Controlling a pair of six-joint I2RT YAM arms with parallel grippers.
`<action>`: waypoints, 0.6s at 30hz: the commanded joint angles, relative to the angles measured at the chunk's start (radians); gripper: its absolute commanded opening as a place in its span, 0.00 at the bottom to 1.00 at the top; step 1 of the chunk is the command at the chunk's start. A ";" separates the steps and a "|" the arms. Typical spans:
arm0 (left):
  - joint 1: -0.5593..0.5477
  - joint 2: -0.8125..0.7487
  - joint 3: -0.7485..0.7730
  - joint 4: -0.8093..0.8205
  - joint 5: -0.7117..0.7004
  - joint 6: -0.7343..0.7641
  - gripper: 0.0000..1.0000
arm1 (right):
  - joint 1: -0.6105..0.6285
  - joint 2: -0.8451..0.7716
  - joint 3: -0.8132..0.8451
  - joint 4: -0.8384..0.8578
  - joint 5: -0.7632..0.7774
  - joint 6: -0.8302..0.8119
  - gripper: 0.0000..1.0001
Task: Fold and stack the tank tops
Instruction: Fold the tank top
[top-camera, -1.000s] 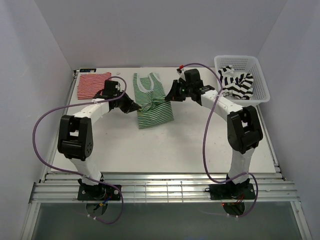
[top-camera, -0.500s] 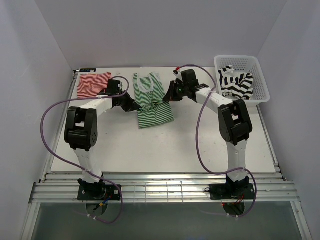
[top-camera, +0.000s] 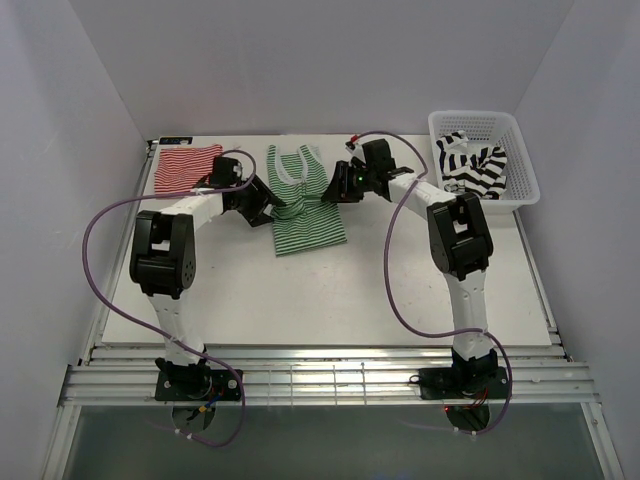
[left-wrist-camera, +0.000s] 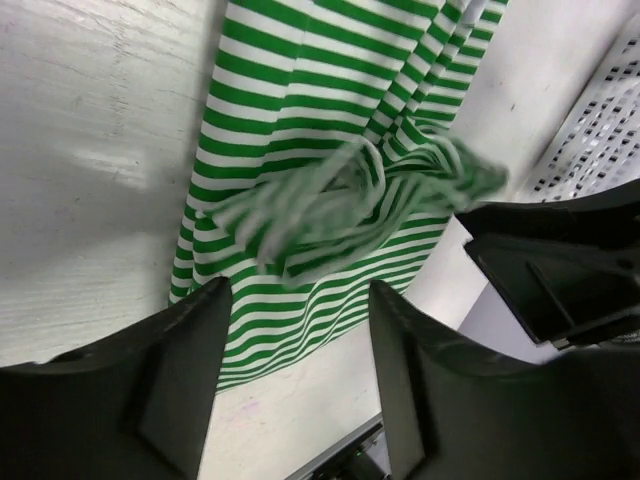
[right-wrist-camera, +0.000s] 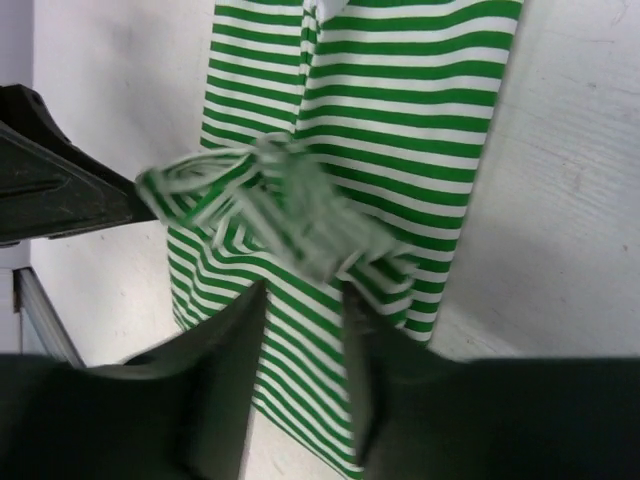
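Observation:
The green-and-white tank top lies in the middle of the table, straps to the far side. A loose bunch of it shows blurred just off both grippers. My left gripper is at its left edge, open with nothing between its fingers. At the top's right edge my right gripper is also open over the stripes, gripping nothing. The red-and-white tank top lies folded at the far left. The black-and-white tank top lies in the basket.
The white lattice basket stands at the far right corner and shows in the left wrist view too, as the basket wall. White walls close in the table on three sides. Purple cables loop off both arms.
Both grippers have gone from shut to open and let go of the green top's raised fold, which now drops blurred onto the cloth. Both arms drew in toward the top's upper half.

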 joint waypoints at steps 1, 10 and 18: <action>0.011 -0.034 0.032 0.017 0.004 0.004 0.69 | -0.008 -0.014 0.072 0.028 -0.081 -0.004 0.49; 0.009 -0.161 0.025 0.003 -0.012 0.037 0.98 | -0.005 -0.231 -0.095 -0.014 -0.078 -0.082 0.90; -0.062 -0.282 -0.124 -0.036 -0.033 0.099 0.98 | 0.019 -0.415 -0.363 -0.014 -0.056 -0.119 0.90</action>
